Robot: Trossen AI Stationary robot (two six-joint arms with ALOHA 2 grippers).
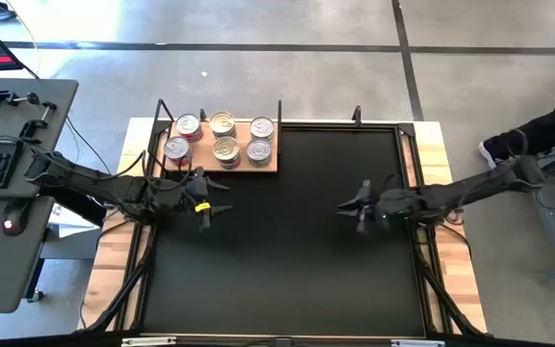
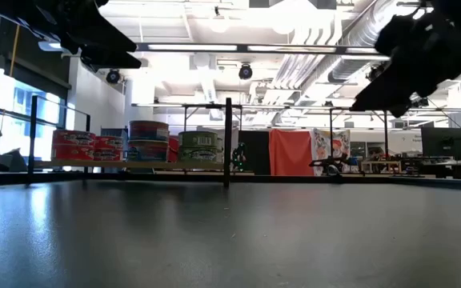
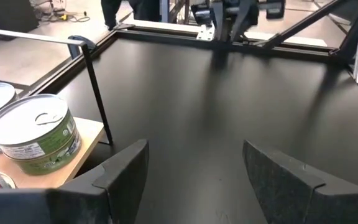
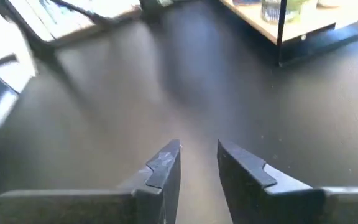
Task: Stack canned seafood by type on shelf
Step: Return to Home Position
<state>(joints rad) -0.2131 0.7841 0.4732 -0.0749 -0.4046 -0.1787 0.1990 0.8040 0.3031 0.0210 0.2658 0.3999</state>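
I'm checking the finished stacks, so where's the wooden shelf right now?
In the high view the wooden shelf lies at the black mat's top edge, left of centre, carrying the cans, just above the left gripper in that picture.

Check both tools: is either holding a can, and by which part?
Nothing is held. The left tool and right tool are both open and empty above the mat.

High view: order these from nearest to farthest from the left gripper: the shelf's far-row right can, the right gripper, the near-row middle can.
1. near-row middle can: just beyond the left gripper, at the shelf edge by the mat.
2. far-row right can: at the shelf's back right corner.
3. right gripper: across the mat, on the right.
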